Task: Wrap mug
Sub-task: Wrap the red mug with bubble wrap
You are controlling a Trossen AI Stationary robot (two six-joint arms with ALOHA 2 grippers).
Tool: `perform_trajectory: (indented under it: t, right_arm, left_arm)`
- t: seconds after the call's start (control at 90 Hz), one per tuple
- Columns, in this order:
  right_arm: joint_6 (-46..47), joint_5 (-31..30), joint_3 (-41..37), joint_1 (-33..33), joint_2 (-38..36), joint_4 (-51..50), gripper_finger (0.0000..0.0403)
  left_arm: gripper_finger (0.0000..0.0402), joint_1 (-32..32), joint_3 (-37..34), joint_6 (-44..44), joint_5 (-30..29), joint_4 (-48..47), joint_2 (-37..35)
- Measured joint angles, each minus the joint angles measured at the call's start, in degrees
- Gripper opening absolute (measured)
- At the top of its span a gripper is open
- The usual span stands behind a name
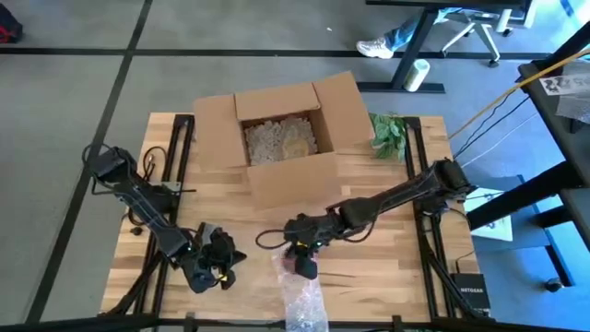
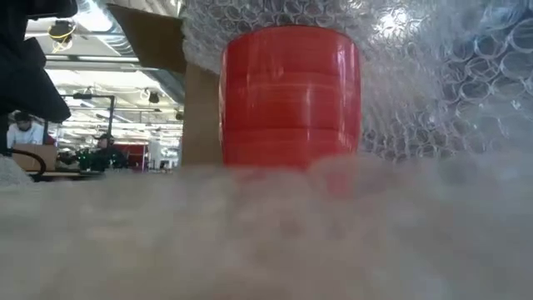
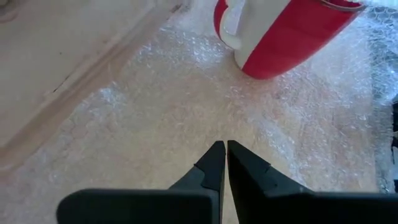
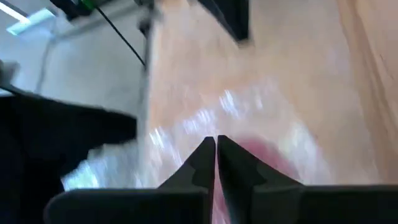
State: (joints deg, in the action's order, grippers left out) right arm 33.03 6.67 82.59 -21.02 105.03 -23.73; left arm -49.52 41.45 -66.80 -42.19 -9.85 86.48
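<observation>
**Wrapping the Mug: Grippers Closed at the Bubble Wrap**

Standing on a sheet of bubble wrap [image 3: 186, 118] near the front edge of the wooden table [image 1: 387, 267], the red mug [image 3: 283, 31] has a white handle and a white inner face. In the low view the mug [image 2: 290, 92] is upright, with bubble wrap [image 2: 433, 75] raised behind it and to its right.

The right gripper [image 1: 302, 263] is positioned over the mug at the front centre of the table. Its fingers [image 4: 202, 163] are pressed together; it cannot be told whether they pinch the wrap.

The left gripper [image 1: 207, 267] is at the front left, near the sheet. Its fingers [image 3: 211, 165] are pressed together, with nothing between them, and point toward the mug.

An open cardboard box [image 1: 277, 138] with paper filling stands at the far centre. A green plant sprig [image 1: 387, 134] lies just right of the box.
</observation>
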Motion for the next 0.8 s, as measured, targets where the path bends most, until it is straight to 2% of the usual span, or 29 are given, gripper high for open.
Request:
perform_trajectory:
  t: [0.211,0.278,0.5,0.667,0.8]
  right_arm:
    - [3.5,-0.5,0.0,-2.5,0.6,-2.3,0.0000]
    - [4.1,-0.7,0.0,-2.4,1.3,-2.4,0.0000]
    - [4.2,-0.6,0.3,-1.3,4.5,-0.3,0.0000]
    - [3.1,-0.5,7.3,-0.2,8.2,-9.6,0.0000]
    - [0.0,1.7,15.4,0.5,14.9,-18.7,0.0000]
  left_arm:
    - [0.0000,0.0,0.0,-0.6,0.1,2.1,0.0]
    - [0.0000,0.0,0.0,0.0,1.8,4.6,0.5]
    - [0.0000,0.0,0.0,0.3,3.2,11.4,5.0]
    - [0.0000,0.0,0.0,-0.4,4.6,15.2,8.0]
    - [0.0000,0.0,0.0,-0.5,4.8,17.5,9.0]
